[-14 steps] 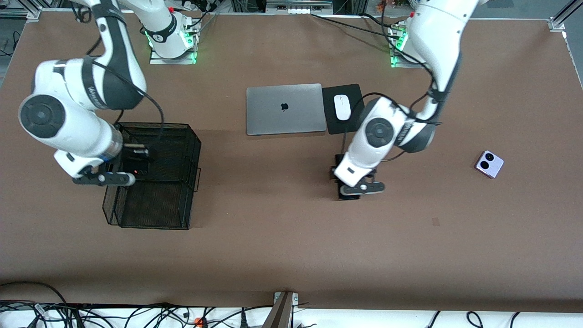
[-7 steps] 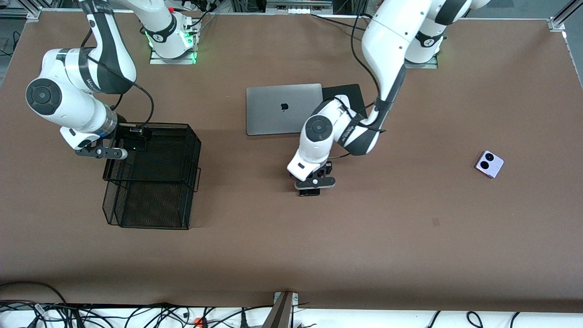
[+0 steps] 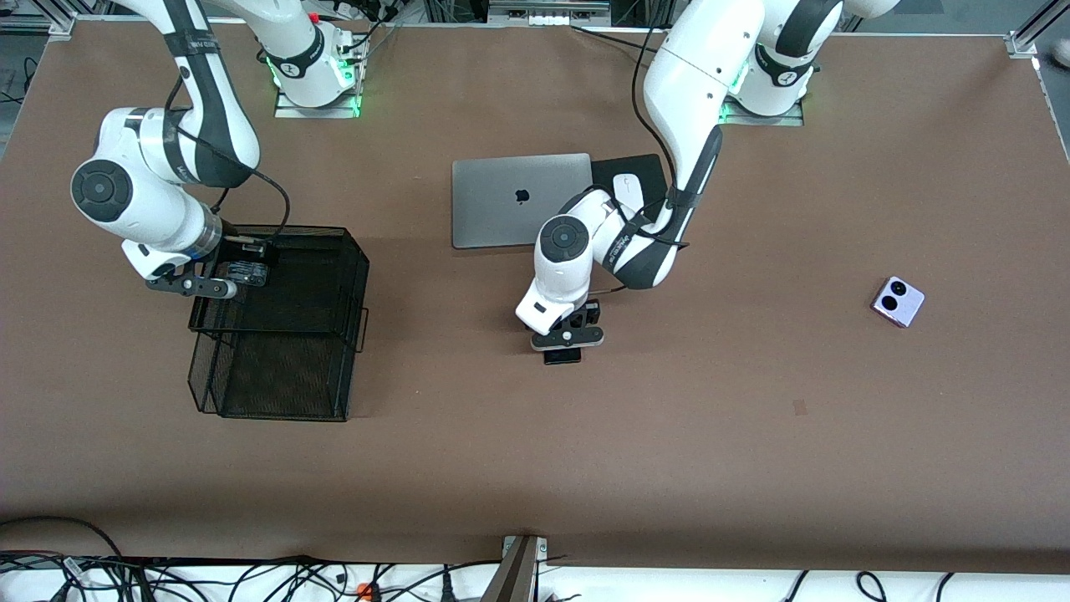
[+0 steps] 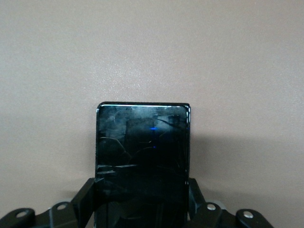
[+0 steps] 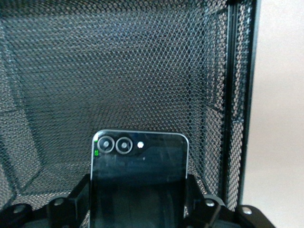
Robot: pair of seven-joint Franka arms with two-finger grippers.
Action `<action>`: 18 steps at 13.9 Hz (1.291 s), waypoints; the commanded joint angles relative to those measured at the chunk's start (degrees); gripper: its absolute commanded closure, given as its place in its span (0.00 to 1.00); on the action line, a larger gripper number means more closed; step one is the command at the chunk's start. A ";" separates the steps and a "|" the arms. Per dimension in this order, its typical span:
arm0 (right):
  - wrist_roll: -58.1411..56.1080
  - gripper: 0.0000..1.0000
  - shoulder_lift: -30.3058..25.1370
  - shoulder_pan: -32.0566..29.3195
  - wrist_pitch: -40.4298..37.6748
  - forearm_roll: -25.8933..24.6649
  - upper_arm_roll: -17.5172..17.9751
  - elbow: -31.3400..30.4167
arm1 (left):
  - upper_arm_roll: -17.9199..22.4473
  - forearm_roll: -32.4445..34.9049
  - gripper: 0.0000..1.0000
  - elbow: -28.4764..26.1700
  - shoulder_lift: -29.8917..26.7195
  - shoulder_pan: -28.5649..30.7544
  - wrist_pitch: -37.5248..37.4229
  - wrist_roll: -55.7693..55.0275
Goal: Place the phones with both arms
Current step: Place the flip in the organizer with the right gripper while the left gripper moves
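My right gripper (image 3: 244,272) hangs inside the top of the black mesh basket (image 3: 284,385), at the end nearest the robots' bases. It is shut on a small black flip phone (image 5: 137,156) with two round lenses, and mesh walls (image 5: 118,71) surround it. My left gripper (image 3: 565,344) is low over the bare table, nearer the front camera than the laptop. Its fingers (image 4: 85,197) press both long sides of the long black slab phone (image 4: 142,142), whose end (image 3: 562,357) sticks out below the hand. The lilac flip phone (image 3: 898,301) lies alone toward the left arm's end.
A shut silver laptop (image 3: 520,201) lies mid-table. Beside it a white mouse (image 3: 627,189) sits on a black pad (image 3: 639,165), partly covered by the left arm. Cables run along the table's front edge (image 3: 251,577).
The left arm carried the long black phone toward the right arm's end of the table. The right gripper moved with the flip phone toward the basket's end by the robots' bases.
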 commanded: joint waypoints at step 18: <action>13.79 0.01 18.92 14.23 -17.21 8.02 3.43 40.55 | 1.41 4.00 0.00 -19.92 -23.04 20.76 -16.31 34.85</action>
